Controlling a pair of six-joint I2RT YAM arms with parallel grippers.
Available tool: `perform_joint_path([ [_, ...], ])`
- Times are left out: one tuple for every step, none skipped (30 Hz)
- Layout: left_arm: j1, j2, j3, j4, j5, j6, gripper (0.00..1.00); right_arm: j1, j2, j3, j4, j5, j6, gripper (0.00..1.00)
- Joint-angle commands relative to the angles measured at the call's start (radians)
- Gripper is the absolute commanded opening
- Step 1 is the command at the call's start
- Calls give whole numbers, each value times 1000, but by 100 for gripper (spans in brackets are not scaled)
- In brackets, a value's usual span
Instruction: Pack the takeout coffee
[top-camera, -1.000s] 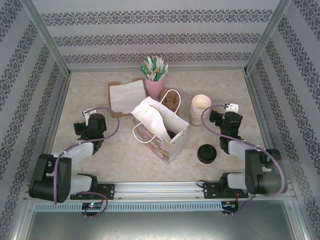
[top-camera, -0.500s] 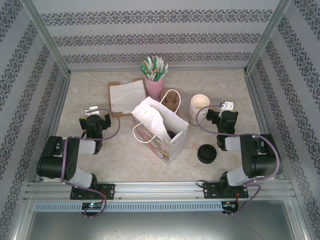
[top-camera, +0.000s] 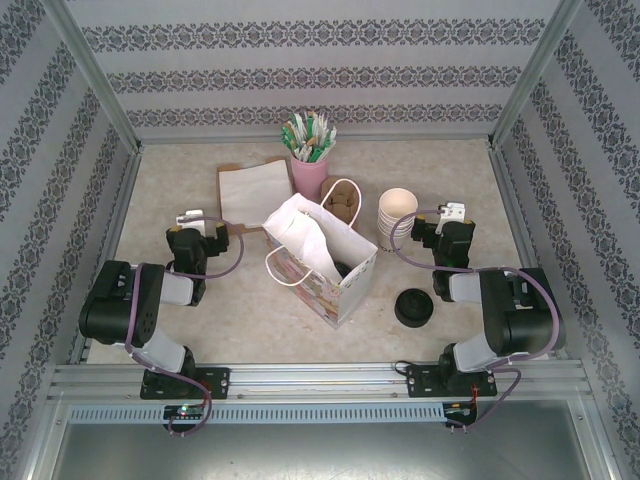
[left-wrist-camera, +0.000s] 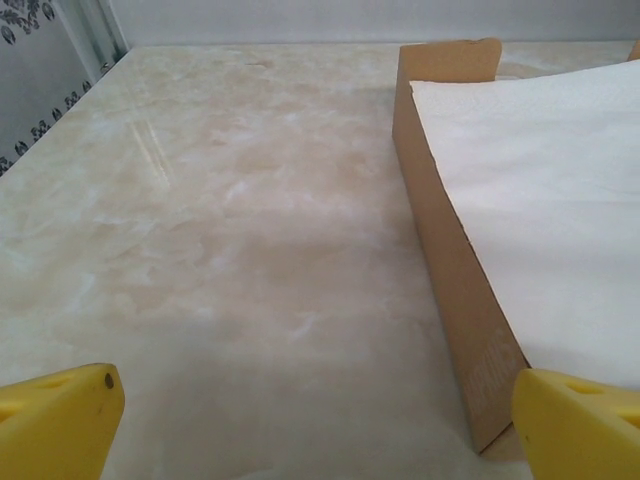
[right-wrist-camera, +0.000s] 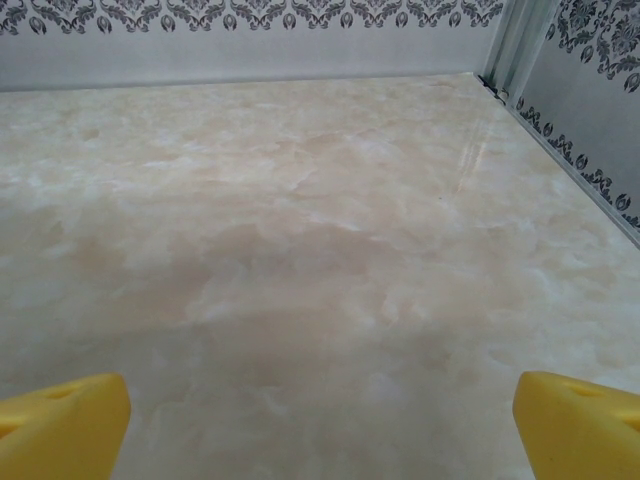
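A patterned paper bag (top-camera: 322, 262) with loop handles stands open mid-table, white paper sticking out of it. In its mouth shows a dark round shape (top-camera: 343, 268), which looks like the black lid of the takeout coffee. My left gripper (top-camera: 196, 236) hovers low over the table to the left of the bag, open and holding nothing. In the left wrist view its yellow fingertips (left-wrist-camera: 62, 412) stand wide apart. My right gripper (top-camera: 446, 236) sits to the right of the bag, beside the cup stack, also open. Bare table lies between its yellow fingertips (right-wrist-camera: 64, 416).
A stack of lidless cream cups (top-camera: 398, 214) stands right of the bag. A squat pile of black lids (top-camera: 413, 307) lies nearer the front. A pink cup of sachets (top-camera: 309, 168) is behind the bag. A brown cardboard holder with white napkins (top-camera: 252, 194) (left-wrist-camera: 450, 230) lies at the back left.
Both arms have moved a little. The left gripper has shifted slightly back and to the right, the right gripper slightly back and to the left. Both stay open.
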Motion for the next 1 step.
perform_joint_path([
  [12, 5, 17, 36, 28, 12, 100, 14, 4, 6, 39, -18, -9, 98],
])
